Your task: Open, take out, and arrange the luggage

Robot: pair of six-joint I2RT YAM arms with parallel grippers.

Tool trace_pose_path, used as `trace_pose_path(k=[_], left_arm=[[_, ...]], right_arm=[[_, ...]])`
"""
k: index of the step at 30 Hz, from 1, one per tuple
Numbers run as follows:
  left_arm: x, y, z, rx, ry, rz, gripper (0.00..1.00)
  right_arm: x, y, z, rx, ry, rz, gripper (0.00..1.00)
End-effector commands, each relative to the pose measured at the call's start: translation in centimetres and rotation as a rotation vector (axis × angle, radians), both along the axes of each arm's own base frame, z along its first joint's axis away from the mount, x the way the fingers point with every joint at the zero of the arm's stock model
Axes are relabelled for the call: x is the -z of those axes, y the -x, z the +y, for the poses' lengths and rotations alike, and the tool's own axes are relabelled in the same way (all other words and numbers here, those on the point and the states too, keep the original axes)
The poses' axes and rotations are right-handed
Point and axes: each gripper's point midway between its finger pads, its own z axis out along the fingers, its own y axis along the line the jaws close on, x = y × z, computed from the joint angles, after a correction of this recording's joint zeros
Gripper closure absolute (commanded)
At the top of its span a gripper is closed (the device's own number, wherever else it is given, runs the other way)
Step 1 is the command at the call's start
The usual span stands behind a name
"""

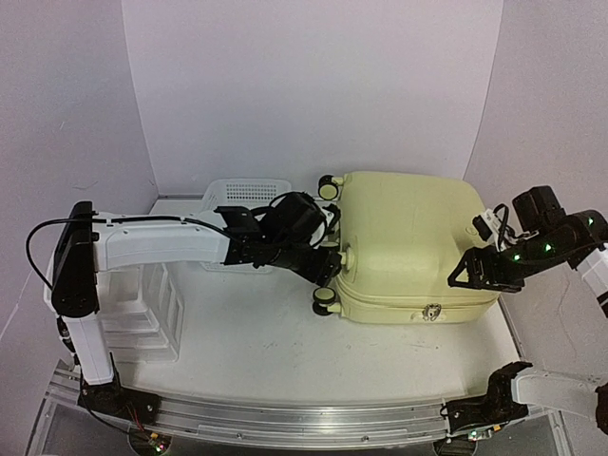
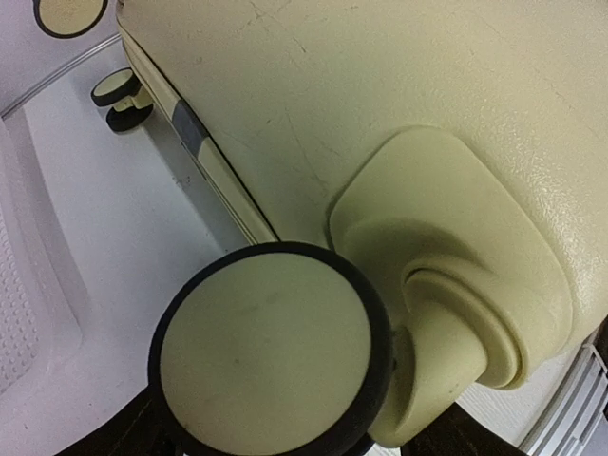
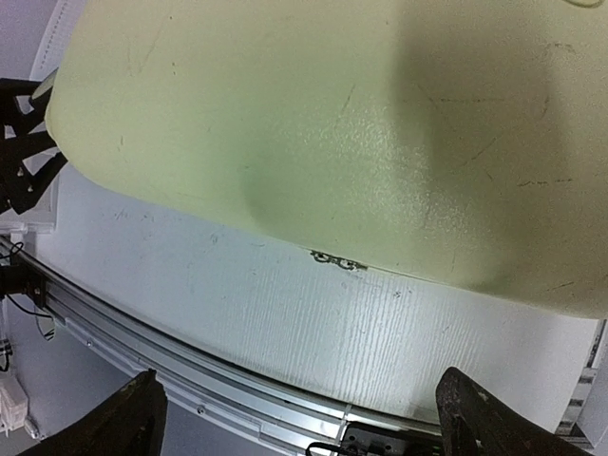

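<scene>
The luggage (image 1: 408, 242), a pale yellow hard-shell suitcase, lies flat and zipped shut on the table. My left gripper (image 1: 328, 266) is at its left end, among the wheels. In the left wrist view the shell (image 2: 380, 85) fills the top, and one cream wheel with a black rim (image 2: 266, 351) sits between the left gripper's (image 2: 294, 442) wide-set dark fingers; I cannot make out contact. My right gripper (image 1: 472, 271) stands open at the suitcase's right front corner. Its wrist view has the shell (image 3: 332, 123) above, the metal zipper pulls (image 3: 337, 259) at its lower edge, and nothing inside the right gripper (image 3: 309, 418).
A white mesh basket (image 1: 249, 195) stands behind my left arm against the back wall. A white drawer organizer (image 1: 142, 313) sits at the left under that arm. An aluminium rail (image 1: 285, 423) runs along the near table edge. Walls close in at the back and both sides.
</scene>
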Motion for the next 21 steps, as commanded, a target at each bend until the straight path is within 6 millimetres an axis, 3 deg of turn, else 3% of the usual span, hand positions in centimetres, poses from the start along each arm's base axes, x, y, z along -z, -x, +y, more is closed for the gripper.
trace_pose_path(k=[1,5,10,14,21], left_arm=[[-2.8,-2.0,-1.2,-0.035,0.081,-0.041,0.27],[-2.5,-3.1,-0.6,-0.05,0.093,-0.016,0.42],[-2.8,-5.6,1.5,-0.109,0.106,-0.005,0.65],[-3.0,-7.4,3.6,-0.157,0.093,-0.02,0.72],[-3.5,-10.9,8.8,-0.274,0.039,-0.056,0.82]], right_arm=[[-0.2,-0.1,1.0,-0.012,-0.059,0.001,0.02],[0.0,0.0,1.7,-0.024,-0.073,0.011,0.02],[0.9,-0.2,2.9,-0.047,-0.072,0.03,0.02],[1.6,-0.4,4.5,-0.081,-0.062,0.033,0.02],[2.7,-0.5,7.9,-0.17,0.012,0.021,0.02]])
